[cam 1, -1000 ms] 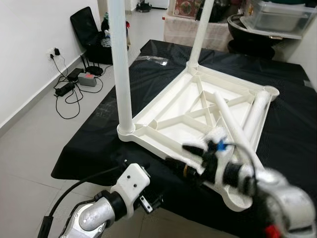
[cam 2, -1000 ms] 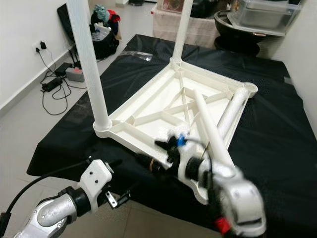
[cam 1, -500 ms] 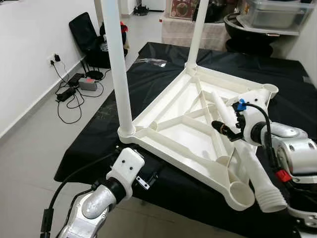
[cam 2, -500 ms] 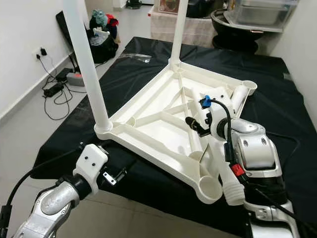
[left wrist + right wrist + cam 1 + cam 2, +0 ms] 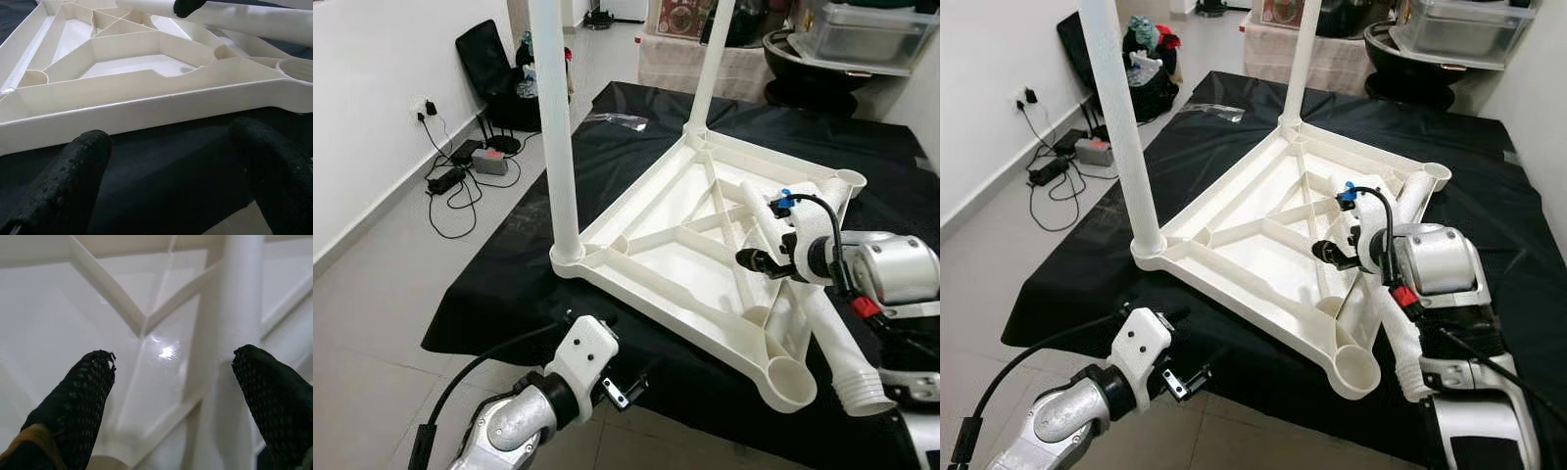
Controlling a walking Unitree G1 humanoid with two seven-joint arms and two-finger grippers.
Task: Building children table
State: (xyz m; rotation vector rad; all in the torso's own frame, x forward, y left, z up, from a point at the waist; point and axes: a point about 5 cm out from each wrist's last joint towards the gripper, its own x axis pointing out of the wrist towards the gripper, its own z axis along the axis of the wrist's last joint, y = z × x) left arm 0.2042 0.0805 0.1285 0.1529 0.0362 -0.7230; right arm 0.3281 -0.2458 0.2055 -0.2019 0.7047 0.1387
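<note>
A white plastic table top (image 5: 680, 257) lies upside down on a black-covered table (image 5: 509, 259). Two white legs stand upright in its sockets, one at the near left corner (image 5: 558, 147) and one at the far corner (image 5: 710, 73). Two loose legs lie crossed on its right side, the longer one (image 5: 832, 338) ending in a ribbed tip. The near right socket (image 5: 791, 377) is empty. My right gripper (image 5: 754, 262) hovers open over the loose legs, one leg (image 5: 234, 323) between its fingers. My left gripper (image 5: 631, 387) is open, low before the table top's front rim (image 5: 146, 105).
On the floor at the left are a black chair (image 5: 489, 64), a power strip and cables (image 5: 450, 176). Storage bins (image 5: 862, 34) and a black basin (image 5: 808, 73) stand behind the table. A clear plastic wrapper (image 5: 619, 120) lies on the cloth at the back left.
Over the second, my right gripper swung from the front corner up over the loose legs, then held. My left gripper barely moved. The camera shifted slightly.
</note>
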